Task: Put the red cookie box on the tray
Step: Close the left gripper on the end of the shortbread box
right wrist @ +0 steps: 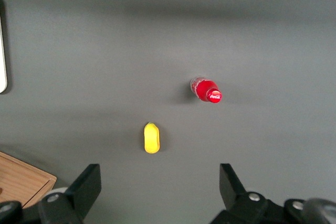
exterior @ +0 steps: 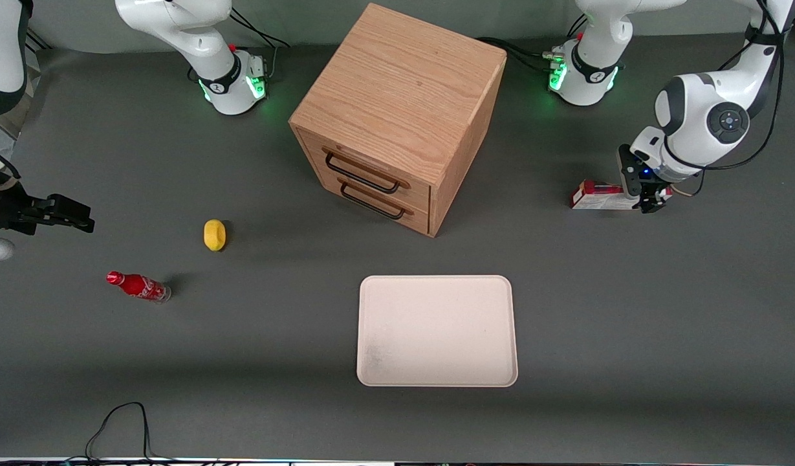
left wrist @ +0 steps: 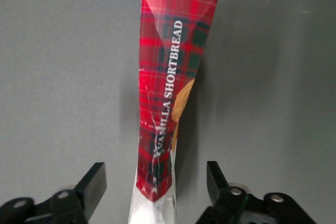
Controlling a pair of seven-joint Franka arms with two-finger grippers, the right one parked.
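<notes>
We read "VANILLA SHORTBREAD" in white capitals running lengthwise along the red cookie box (left wrist: pixel 167 103), whose carton is red tartan with dark green checks, a golden biscuit picture on one side and a white end nearest the wrist camera. It lies flat on the dark grey surface (exterior: pixel 630 310) toward the working arm's end, well apart from the tray (exterior: pixel 436 331) and farther from the front camera than it. The hand (exterior: pixel 645 191) sits low over the box's end, and in the wrist view its two fingers (left wrist: pixel 93 184) stand wide apart with the carton between them, a gap on each side, gripping nothing. The pale cream tray lies flat in front of the wooden two-drawer cabinet (exterior: pixel 397 116). Toward the parked arm's end lie a yellow lemon-like object (exterior: pixel 215 234) and a small red cola bottle (exterior: pixel 138 286) with white script on it.
</notes>
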